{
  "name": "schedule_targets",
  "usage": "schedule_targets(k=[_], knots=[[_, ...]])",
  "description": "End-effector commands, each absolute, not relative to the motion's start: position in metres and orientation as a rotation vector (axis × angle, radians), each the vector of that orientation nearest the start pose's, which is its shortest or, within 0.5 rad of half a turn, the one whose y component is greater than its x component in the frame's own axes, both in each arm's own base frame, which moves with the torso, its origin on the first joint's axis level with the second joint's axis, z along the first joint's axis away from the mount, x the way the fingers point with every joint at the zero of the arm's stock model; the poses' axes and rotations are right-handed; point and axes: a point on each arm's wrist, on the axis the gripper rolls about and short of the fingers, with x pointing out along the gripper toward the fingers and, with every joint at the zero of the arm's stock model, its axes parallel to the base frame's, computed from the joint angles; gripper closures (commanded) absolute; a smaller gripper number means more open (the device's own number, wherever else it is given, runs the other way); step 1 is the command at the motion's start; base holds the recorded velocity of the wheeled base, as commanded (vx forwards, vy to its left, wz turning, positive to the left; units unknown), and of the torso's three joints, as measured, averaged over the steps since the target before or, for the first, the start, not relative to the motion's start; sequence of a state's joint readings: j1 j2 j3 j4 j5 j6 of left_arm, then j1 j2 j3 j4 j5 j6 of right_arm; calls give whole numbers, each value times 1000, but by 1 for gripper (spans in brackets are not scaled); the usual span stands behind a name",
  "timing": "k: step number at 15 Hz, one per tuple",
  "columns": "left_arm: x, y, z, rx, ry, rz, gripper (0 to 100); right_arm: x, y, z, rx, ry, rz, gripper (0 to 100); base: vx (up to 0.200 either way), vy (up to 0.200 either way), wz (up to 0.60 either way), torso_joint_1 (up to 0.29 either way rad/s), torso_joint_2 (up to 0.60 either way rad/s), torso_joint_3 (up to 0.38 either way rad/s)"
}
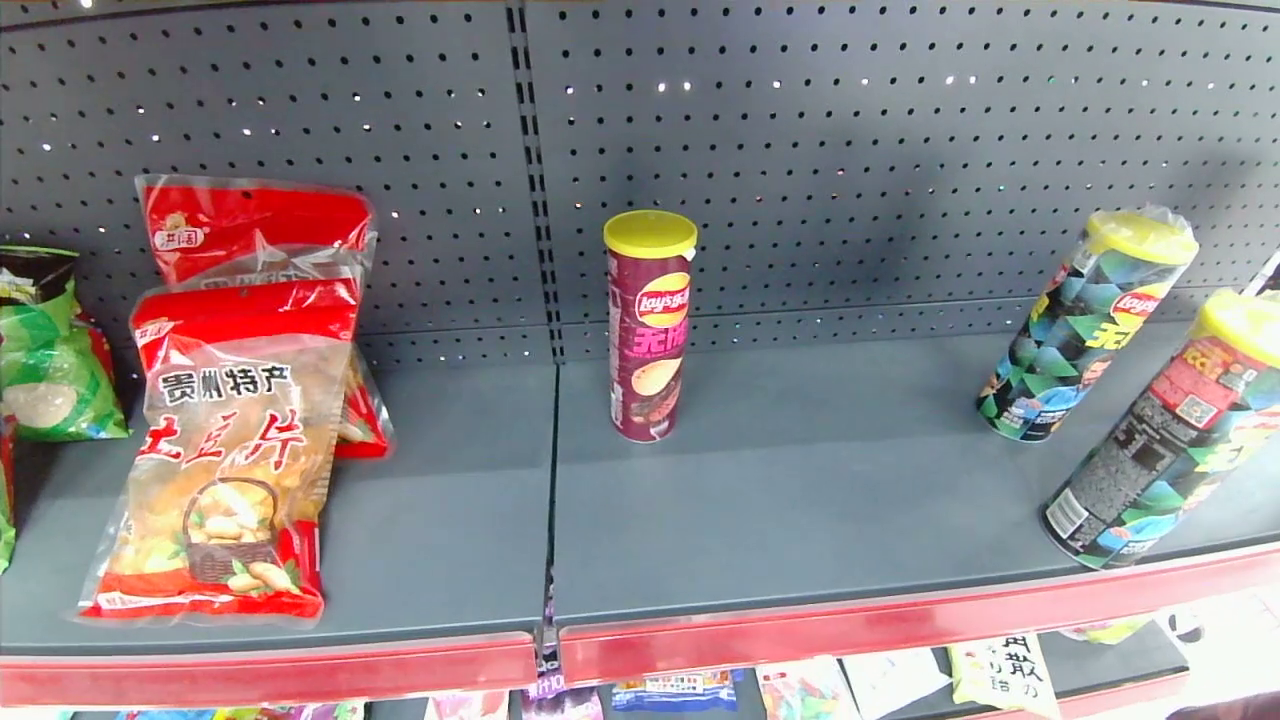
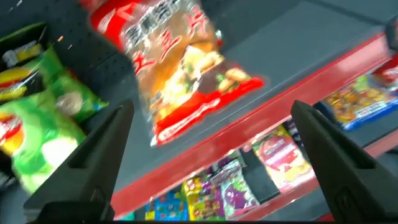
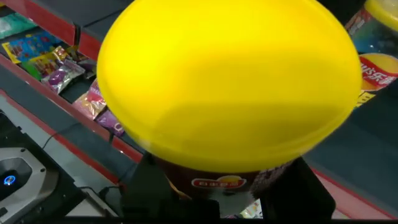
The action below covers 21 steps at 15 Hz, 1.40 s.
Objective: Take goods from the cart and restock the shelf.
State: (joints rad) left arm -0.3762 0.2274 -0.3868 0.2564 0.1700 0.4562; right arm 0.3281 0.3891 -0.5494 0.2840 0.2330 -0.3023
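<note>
The right gripper [image 3: 217,196] is closing on a chip can [image 3: 230,81]: its dark fingers [image 3: 149,186] are pressing the can's body from both sides, just below the big yellow lid. The can is hanging in front of the shelf [image 1: 800,500], w/ the shelf's red front edge [image 3: 348,186] under it. Another yellow-lid can [image 3: 376,62] is standing just beside it, on the shelf.

The left gripper [image 2: 211,168] is hovering w/ jaws wide open and nothing between them. Its two dark fingers [image 2: 93,168] are framing the red front edge and a red snack bag [image 2: 186,68] lying behind it. Green bags [image 2: 43,124] are sitting next to that red bag.

In the head view, a purple can [image 1: 648,330] w/ yellow lid is standing upright near the middle of the grey shelf board, apart from other goods. On the robot's left side two red bags are leaning one behind the other: the front bag [image 1: 225,460] is covering the lower part of the back bag [image 1: 255,235]. A green bag [image 1: 45,350] is sitting at the far left edge. On the right side two patterned cans [image 1: 1085,330] are standing close together, the nearer one [image 1: 1165,440] almost at the front edge; both are looking tilted in this view, and I cannot tell if they really lean. Small colourful packets [image 1: 680,690] are lying on the lower shelf below.
</note>
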Motion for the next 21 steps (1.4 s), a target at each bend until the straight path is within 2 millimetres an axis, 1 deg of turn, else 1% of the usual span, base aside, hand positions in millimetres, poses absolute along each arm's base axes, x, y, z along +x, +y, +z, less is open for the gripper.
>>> schedule_targets(k=[1,3,4,6,7,8,9,10,11,12,13,14,16,21], knots=[[3,0,184,477,94,-348,0,-2,5,208,-283,65,582,100,0,0,0,0,0,0],[46,-19,204,424,104,-431,0,6,7,210,-239,90,581,100,0,0,0,0,0,0],[67,-27,210,419,101,-443,0,6,8,209,-222,101,585,100,0,0,0,0,0,0],[123,-52,224,395,85,-475,0,6,7,210,-206,100,584,100,0,0,0,0,0,0],[143,-67,229,335,103,-588,0,6,7,209,-205,102,582,100,0,0,0,0,0,0],[155,-81,237,235,119,-700,0,5,7,209,-194,105,579,100,0,0,0,0,0,0],[166,-93,243,210,126,-733,0,5,7,209,-190,105,578,100,0,0,0,0,0,0],[179,-107,245,212,136,-764,0,5,7,208,-188,107,577,100,0,0,0,0,0,0],[190,-115,248,212,135,-779,0,5,7,208,-188,107,575,100,0,0,0,0,0,0],[195,-121,249,211,138,-795,0,4,7,208,-188,104,575,100,0,0,0,0,0,0],[210,-133,248,215,149,-808,0,3,6,206,-187,103,575,100,0,0,0,0,0,0],[220,-140,248,218,154,-813,0,3,7,205,-187,106,576,100,0,0,0,0,0,0],[234,-149,246,220,160,-812,0,3,7,205,-185,108,575,100,0,0,0,0,0,0],[258,-163,235,220,134,-781,0,4,7,204,-162,119,570,100,0,0,0,0,0,0]])
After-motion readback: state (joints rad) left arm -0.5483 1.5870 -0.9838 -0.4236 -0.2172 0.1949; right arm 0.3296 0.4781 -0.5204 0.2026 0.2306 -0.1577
